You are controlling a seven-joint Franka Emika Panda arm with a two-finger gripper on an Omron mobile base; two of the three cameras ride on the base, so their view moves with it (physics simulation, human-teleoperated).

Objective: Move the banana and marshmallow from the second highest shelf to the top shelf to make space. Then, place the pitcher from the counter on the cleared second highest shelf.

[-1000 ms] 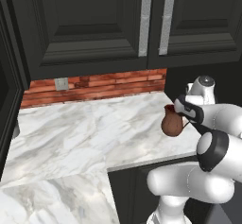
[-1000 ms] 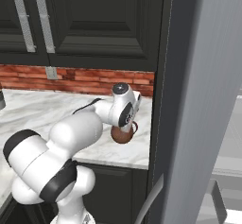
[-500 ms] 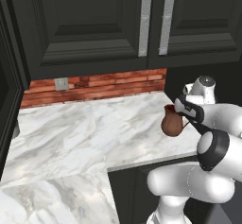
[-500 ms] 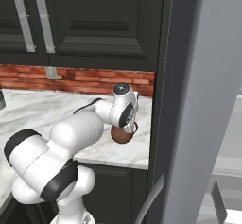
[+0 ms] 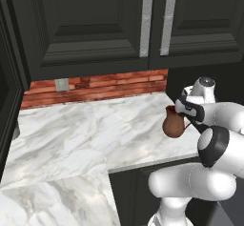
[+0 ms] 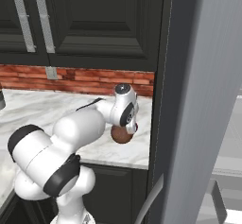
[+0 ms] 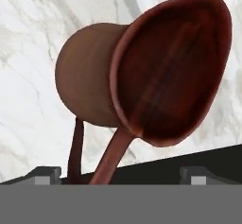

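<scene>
The reddish-brown pitcher (image 5: 172,124) stands on the white marble counter (image 5: 95,134) near its right front corner, also seen as the pitcher (image 6: 122,134) under my hand. My gripper (image 5: 185,111) hangs just right of and above it, open. In the hand view the pitcher (image 7: 142,72) shows its wide mouth close up. Its loop handle (image 7: 111,154) runs down between the two fingertips of the gripper (image 7: 120,175), which stand wide apart and do not touch it. The banana, the marshmallow and both shelves are out of view.
Dark upper cabinets (image 5: 95,25) hang low over the counter, backed by a red brick wall (image 5: 95,87) with an outlet (image 5: 61,84). A dark wall (image 6: 160,76) and a tall grey panel (image 6: 208,100) close off the counter's right end. Bare marble stretches to the left.
</scene>
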